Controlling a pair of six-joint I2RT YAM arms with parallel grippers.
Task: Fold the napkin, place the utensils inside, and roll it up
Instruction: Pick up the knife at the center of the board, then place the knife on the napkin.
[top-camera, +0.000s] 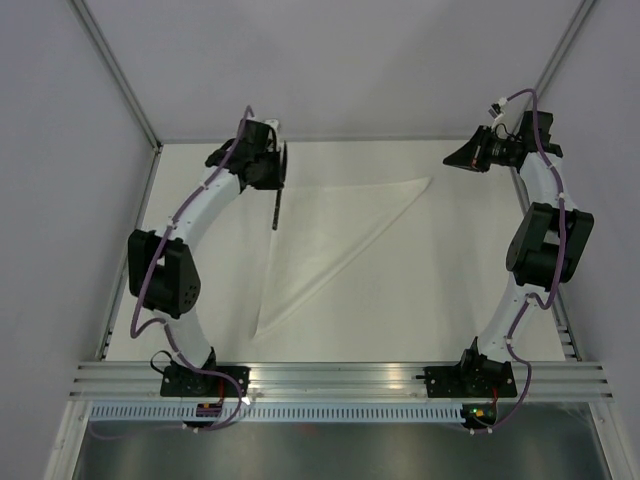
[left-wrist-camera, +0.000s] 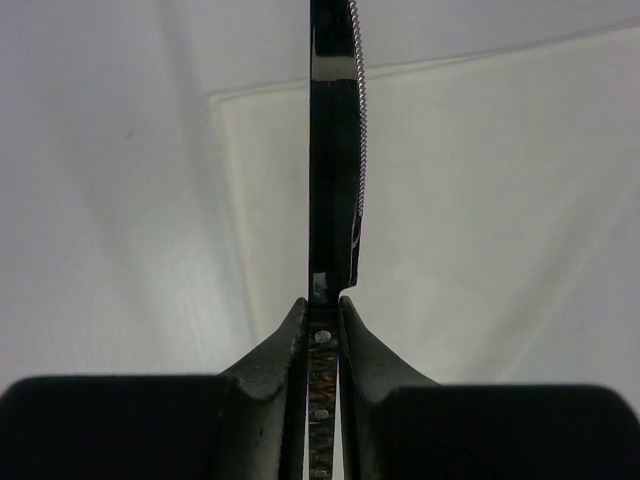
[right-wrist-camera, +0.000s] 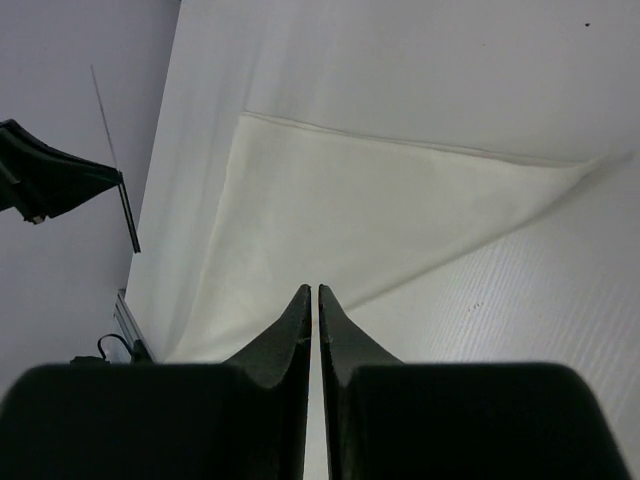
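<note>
— Off-white surface (top-camera: 450, 300) between plain grey walls, with just the cloth lying on it. What could go wrong from here?

— Start at the left pincer (left-wrist-camera: 322, 305). Its black fingers are clamped on the dark, riveted handle of a slim knife with a silvery serrated blade (left-wrist-camera: 335, 180), and they grip only a short stretch of that handle. With so narrow a hold I'd expect the knife could swivel or slip out.

— And below it?

— The thin white napkin, folded into a triangle (top-camera: 330, 225), lies flat on the middle of the surface. The knife hangs over the napkin's left side, just inside that edge. The tip doesn't touch the cloth. If it is let go, it could bounce or skid off that near-by edge onto the bare surface. The point or the serrations could also catch the cloth and drag the fold open.

— Which way does it point?

— The handle is at the near end, in the pincer. The tip aims away from the arms' bases, tilted somewhat upward. Its long axis runs far to near, roughly along the napkin's left edge.

— The other arm?

— The right pincer (right-wrist-camera: 315, 295) has its fingers pressed nearly together on nothing, up over the far right corner, well apart from the knife.
</note>
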